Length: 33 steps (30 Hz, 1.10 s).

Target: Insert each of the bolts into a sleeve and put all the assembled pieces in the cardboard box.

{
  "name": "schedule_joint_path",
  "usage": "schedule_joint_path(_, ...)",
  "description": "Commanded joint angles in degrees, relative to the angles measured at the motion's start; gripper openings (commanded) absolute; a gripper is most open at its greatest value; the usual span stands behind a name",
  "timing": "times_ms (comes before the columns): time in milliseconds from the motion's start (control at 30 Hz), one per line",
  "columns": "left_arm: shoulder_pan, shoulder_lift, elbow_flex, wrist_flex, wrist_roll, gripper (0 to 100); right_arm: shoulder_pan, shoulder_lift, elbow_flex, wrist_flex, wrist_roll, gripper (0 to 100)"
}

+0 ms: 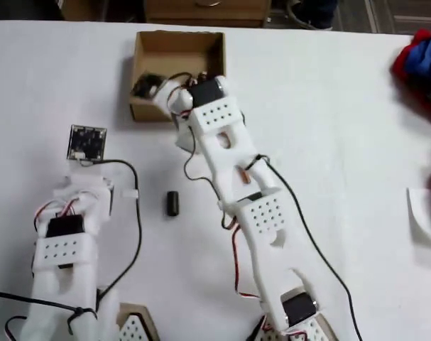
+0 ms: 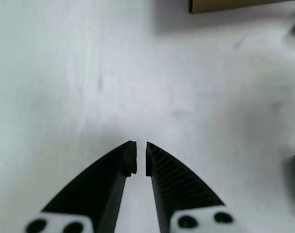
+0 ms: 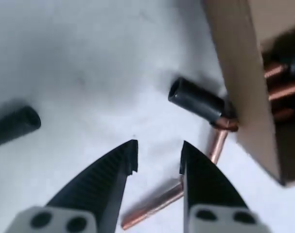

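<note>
Two copper bolts lie loose on the table just outside the cardboard box at its near edge, one black sleeve touching one and a second sleeve mid-table, the right gripper spread empty over one bolt, the left gripper nearly clenched on nothing toward the near left corner.

No legible text, label, number or sign anywhere: plain brown walls on the cardboard box, bare white on the counter.
</note>
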Motion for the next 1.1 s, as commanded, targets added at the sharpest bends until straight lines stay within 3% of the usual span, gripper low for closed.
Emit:
schedule_joint_path(0,0.1,0.2,-0.1,-0.9,0.0,6,0.8,0.7,0.2,-3.1,7.0,13.5)
schedule_joint_path(567,0.1,0.0,1.0,-1.2,-0.1,6,0.9,7.7,0.2,-16.1,7.6,13.5)
schedule_joint_path(833,0.1,-0.1,1.0,-1.2,-0.1,6,1.4,11.7,0.2,-15.7,7.9,13.4)
schedule_joint_path(1067,0.1,-0.1,1.0,-1.2,-0.1,6,0.8,11.7,0.2,-5.6,17.7,13.3)
